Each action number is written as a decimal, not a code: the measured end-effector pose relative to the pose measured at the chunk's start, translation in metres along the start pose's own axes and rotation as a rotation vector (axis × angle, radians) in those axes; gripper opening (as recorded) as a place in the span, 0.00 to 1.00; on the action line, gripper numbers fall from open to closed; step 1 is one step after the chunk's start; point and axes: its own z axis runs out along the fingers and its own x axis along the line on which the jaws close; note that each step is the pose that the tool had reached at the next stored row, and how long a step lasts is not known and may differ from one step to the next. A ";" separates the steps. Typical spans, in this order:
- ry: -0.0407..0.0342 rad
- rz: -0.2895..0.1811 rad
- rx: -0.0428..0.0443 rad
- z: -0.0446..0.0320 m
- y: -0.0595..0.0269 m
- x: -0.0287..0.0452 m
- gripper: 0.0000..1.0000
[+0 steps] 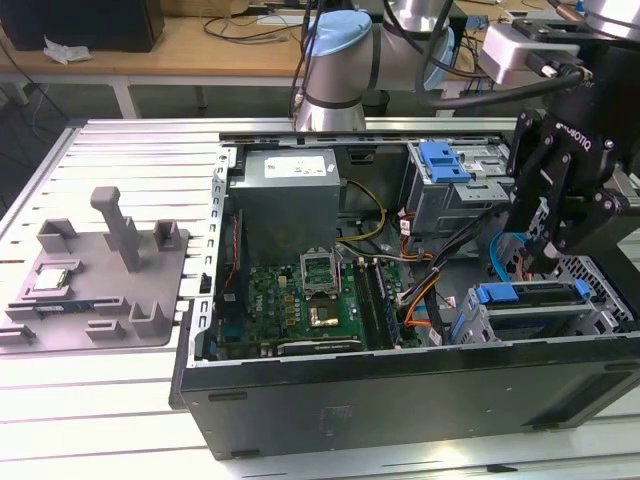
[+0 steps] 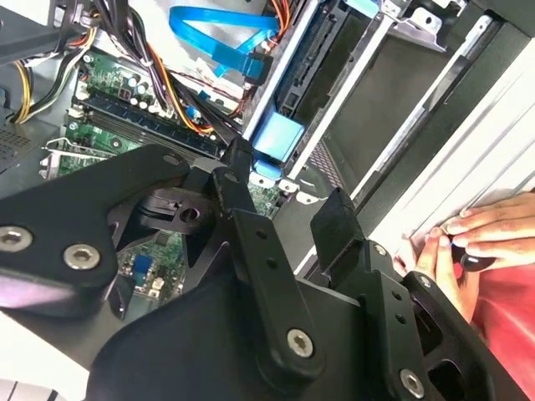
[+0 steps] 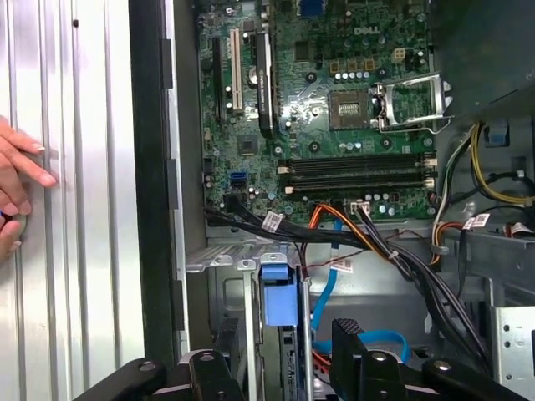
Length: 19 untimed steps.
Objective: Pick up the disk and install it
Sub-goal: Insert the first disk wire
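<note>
**Inspector:** Layout?

**Assistant:** An open computer case [image 1: 400,400] lies on the desk [image 1: 100,400].

**Inspector:** Gripper?

**Assistant:** The gripper [image 1: 538,262] hangs over the case's near corner at the exterior view's right, jaws half open and holding nothing.

**Inspector:** Disk?

**Assistant:** The disk [image 1: 530,300] sits in the grey cage [image 1: 478,322], just below the jaws. A hand [image 3: 18,196] rests on the desk beside the case.

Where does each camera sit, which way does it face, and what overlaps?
Exterior view: off the arm, looks down into the computer case; gripper at the exterior view's right.
First wrist view: at wrist, faces motherboard; fingers show.
Second wrist view: at wrist, faces drive cage; fingers show.
Both wrist views share the disk and a person's hand.
</note>
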 end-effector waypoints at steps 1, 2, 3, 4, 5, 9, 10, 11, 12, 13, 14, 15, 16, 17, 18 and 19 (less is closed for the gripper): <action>0.0014 0.008 -0.0009 -0.0001 -0.0002 -0.0005 0.56; 0.0028 0.014 -0.0016 -0.0001 -0.0004 -0.0008 0.56; 0.0042 0.020 -0.0025 -0.0002 -0.0006 -0.0011 0.56; 0.0043 0.024 -0.0028 -0.0002 -0.0006 -0.0017 0.56; 0.0042 0.027 -0.0030 -0.0003 -0.0006 -0.0027 0.56; 0.0042 0.029 -0.0033 -0.0003 -0.0011 -0.0032 0.56; 0.0048 0.044 -0.0045 -0.0004 -0.0021 -0.0035 0.56; 0.0058 0.056 -0.0056 -0.0005 -0.0028 -0.0035 0.56; 0.0062 0.064 -0.0063 -0.0004 -0.0032 -0.0036 0.56; 0.0070 0.079 -0.0076 -0.0005 -0.0037 -0.0037 0.56; 0.0076 0.092 -0.0089 -0.0004 -0.0040 -0.0047 0.56; 0.0101 0.093 -0.0092 -0.0006 -0.0039 -0.0089 0.56; 0.0118 0.092 -0.0091 -0.0011 -0.0037 -0.0132 0.56; 0.0143 0.092 -0.0090 -0.0017 -0.0035 -0.0197 0.56; 0.0192 0.093 -0.0089 -0.0022 -0.0031 -0.0279 0.56; 0.0234 0.093 -0.0094 -0.0024 -0.0028 -0.0326 0.56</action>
